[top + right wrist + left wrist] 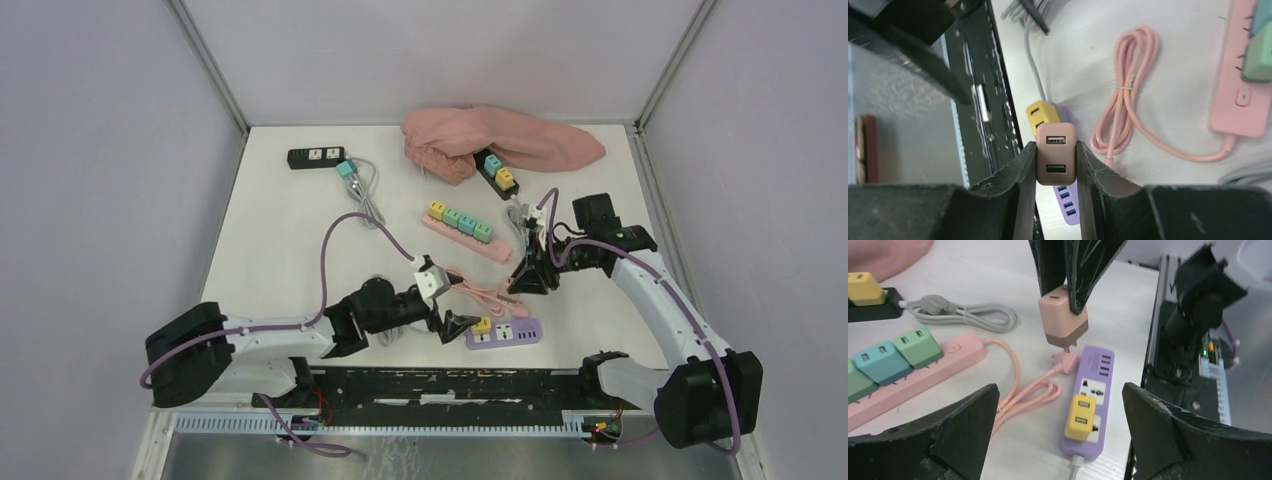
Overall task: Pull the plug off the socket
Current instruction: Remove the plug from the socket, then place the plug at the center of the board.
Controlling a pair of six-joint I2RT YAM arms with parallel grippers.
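Right end effector [530, 278] pinching pink plug [1063, 320], held just above purple strip [1093, 390], prongs out of socket. Left end effector [455, 325] spread wide beside strip's yellow plug [1079, 416], gripping nothing.

- Risk: pinch slips, plug drops onto strip.
- Risk: low swing snags pink cable [1023, 390] coiled beside strip.
- Table [590, 335] near edge close in front of strip.
- Room for moving past strip's USB end.

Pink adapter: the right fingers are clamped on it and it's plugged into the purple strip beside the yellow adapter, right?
No. The right fingers are clamped on the pink adapter, but it hangs above the purple strip, out of its socket, as the left wrist view shows. Only the yellow adapter is plugged in there.
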